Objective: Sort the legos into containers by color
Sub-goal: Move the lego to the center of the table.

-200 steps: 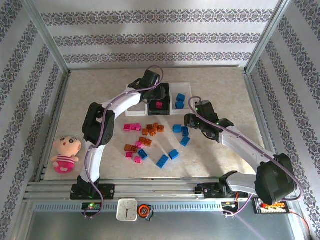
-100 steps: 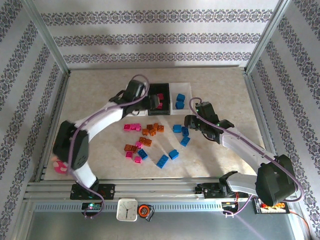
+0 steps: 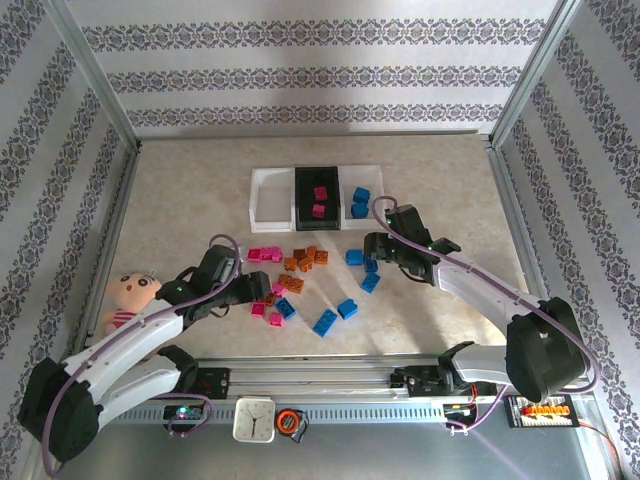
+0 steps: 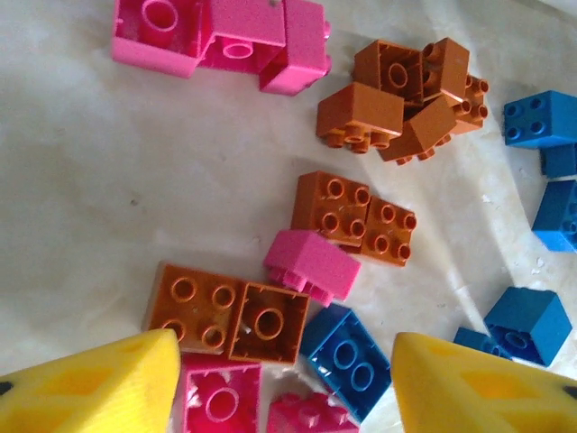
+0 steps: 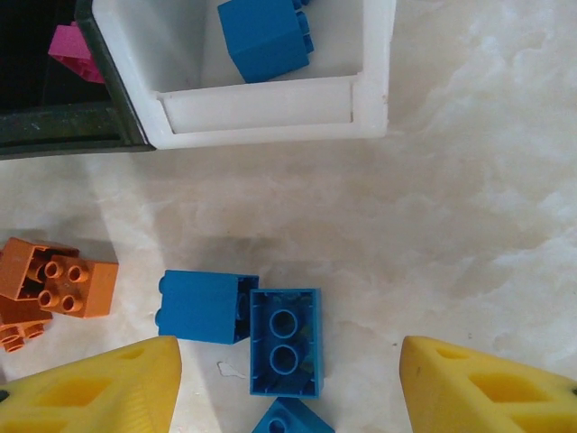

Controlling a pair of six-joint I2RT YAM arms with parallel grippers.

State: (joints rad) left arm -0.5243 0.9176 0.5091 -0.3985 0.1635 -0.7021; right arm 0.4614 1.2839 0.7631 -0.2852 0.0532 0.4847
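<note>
Across the beige marbled counter (image 3: 190, 200): plenty of bare room left and right of the pile, fenced by grey metal frame rails (image 3: 104, 255) at both sides and along the near edge. Keep wide swings inside those rails.

Against the far middle, three small open rectangular plastic bins in a row: left white bin (image 3: 272, 195), seemingly without bricks; black bin (image 3: 331, 178) between, holding two pink ones; right white bin (image 3: 373, 180), holding blue.

Near the left rail: small soft doll with a pink striped body (image 3: 130, 300), close beside the left forearm. Leave alone; keep the elbow off.

Mid-counter: small studded plastic bricks (image 3: 308, 258) in pink, orange-brown and blue, not yet sorted, many touching.

Left pincer (image 4: 284, 388): spread, pinching nothing, hovering low over a tight knot of mixed colours. Probably lined up for the tilted pink brick (image 4: 311, 262), leaning against an orange pair and just beside a blue one. Best to straddle that brick alone, drop straight down, close on its flat sides, then lift vertically before heading for the black bin.

Right pincer (image 5: 288, 388): likewise spread, pinching nothing, poised above two touching blue bricks (image 5: 286, 343), just short of the right white bin's near wall. Take one at a time; clear the rim before letting go.
</note>
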